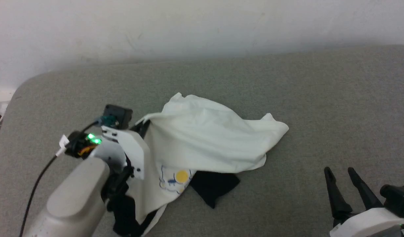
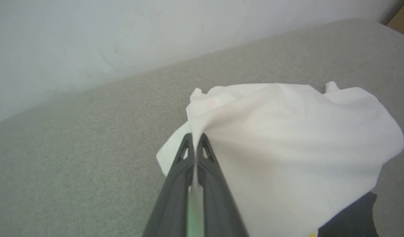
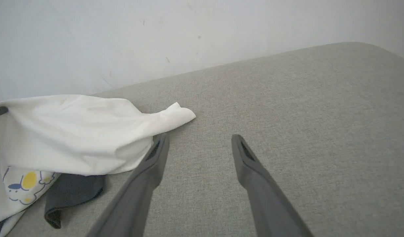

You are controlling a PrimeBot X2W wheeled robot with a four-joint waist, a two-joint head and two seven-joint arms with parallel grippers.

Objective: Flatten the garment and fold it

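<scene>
The garment (image 1: 205,138) lies crumpled in a heap on the grey cushion, white cloth on top, a black sleeve (image 1: 212,186) poking out below and the yellow-and-blue print (image 1: 175,179) showing at its near side. My left gripper (image 1: 145,123) is shut on a fold of the white cloth at the heap's left edge; in the left wrist view the fingers (image 2: 195,141) pinch the garment (image 2: 287,148) and lift it a little. My right gripper (image 1: 339,172) stands open at the lower right, apart from the cloth. In the right wrist view the garment (image 3: 73,131) lies left of the open right gripper (image 3: 199,140).
A broad grey upholstered surface (image 1: 337,98) runs under everything, with a white wall (image 1: 189,26) behind it. Its rounded left corner (image 1: 21,92) drops off near my left arm. A black cable (image 1: 37,184) trails from the left wrist.
</scene>
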